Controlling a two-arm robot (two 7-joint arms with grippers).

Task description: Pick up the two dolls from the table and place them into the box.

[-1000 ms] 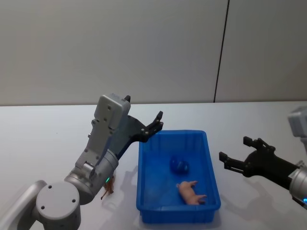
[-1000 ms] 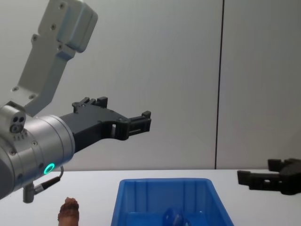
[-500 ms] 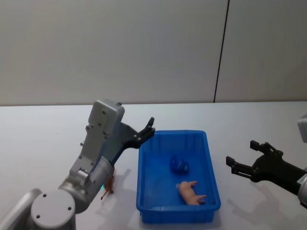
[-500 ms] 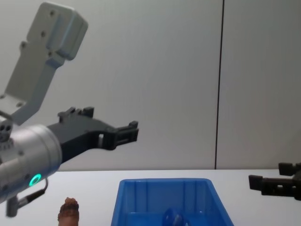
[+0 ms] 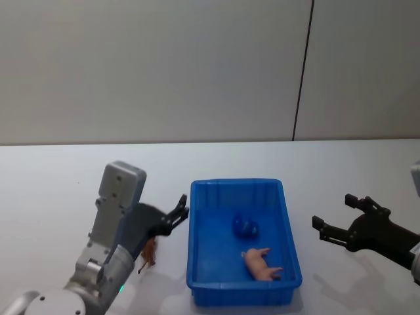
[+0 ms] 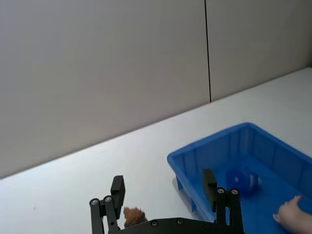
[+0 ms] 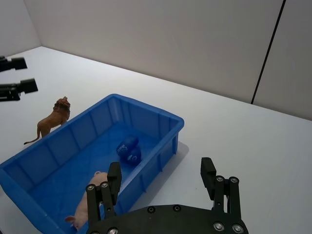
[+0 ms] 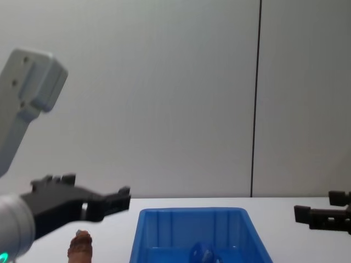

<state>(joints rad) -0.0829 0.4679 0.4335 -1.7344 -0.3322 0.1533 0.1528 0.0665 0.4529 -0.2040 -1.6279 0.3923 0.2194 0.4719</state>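
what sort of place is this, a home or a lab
Most likely a robotics test lab: plain white table, bare grey panelled wall, and a blue box holding a toy pig.

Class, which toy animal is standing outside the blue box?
The brown lion, upright on the table at the box's left side; the pink pig lies inside the box.
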